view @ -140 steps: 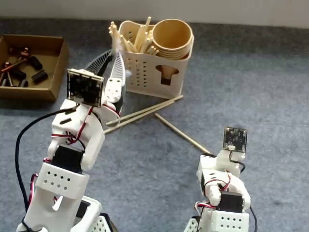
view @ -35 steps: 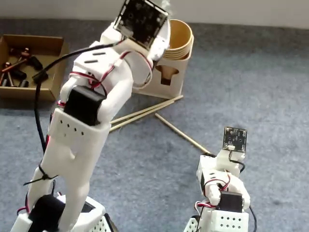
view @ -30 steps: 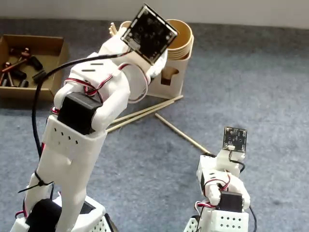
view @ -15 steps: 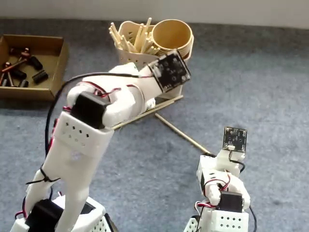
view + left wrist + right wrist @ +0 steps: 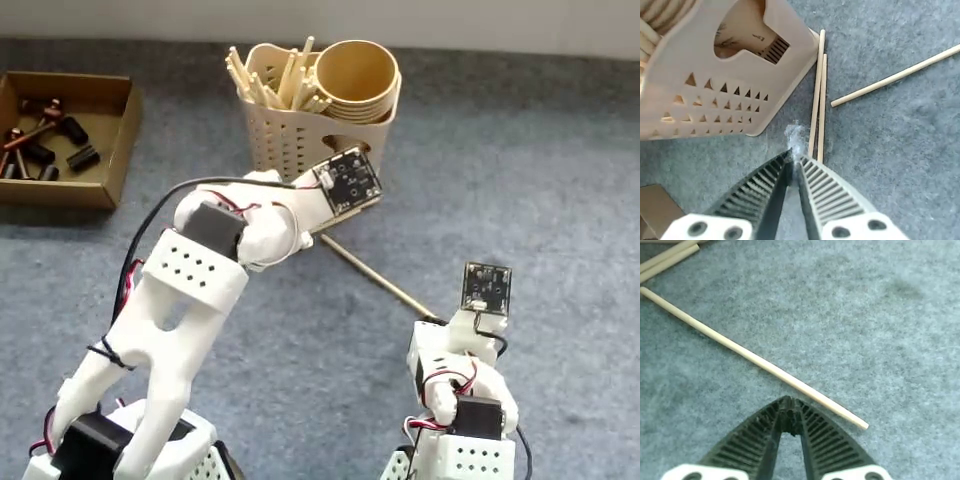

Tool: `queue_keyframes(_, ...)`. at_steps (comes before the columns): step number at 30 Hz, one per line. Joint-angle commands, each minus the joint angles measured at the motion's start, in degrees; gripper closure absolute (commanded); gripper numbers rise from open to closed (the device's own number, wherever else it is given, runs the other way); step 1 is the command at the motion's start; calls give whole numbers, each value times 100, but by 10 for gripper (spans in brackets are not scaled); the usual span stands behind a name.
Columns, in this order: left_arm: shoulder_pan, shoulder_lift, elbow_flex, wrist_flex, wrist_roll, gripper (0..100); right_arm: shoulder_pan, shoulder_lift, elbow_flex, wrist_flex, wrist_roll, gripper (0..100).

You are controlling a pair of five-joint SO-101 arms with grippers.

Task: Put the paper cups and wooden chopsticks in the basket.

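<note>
Basket (image 5: 290, 150) of perforated plastic, wooden chopsticks (image 5: 816, 90)

paper cups (image 5: 358, 75) stacked in basket (image 5: 290, 150); three chopsticks (image 5: 822, 100) outside.

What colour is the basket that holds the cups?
Cream basket with triangular holes, best in the left wrist view.

Rough pile carpet (image 5: 520, 150), matt perforated plastic basket (image 5: 290, 150), smooth bare wooden chopsticks (image 5: 740, 349), matt paper cups (image 5: 355, 70)
</note>
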Motion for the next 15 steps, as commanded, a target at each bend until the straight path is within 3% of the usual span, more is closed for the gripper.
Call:
queue_keyframes(1,-145,-127,505,-765,-26,963,57,22,576,-84,44,993)
queue_keyframes(5,-154,-127,1235,-1600,-26,875,57,22,576,-84,44,993)
queue_keyframes(10,-180,-119,1930,-2611,-26,877,57,22,576,-84,44,993)
queue_keyframes(15,-189,-119,2079,-2743,-26,877,57,22,576,-84,44,993)
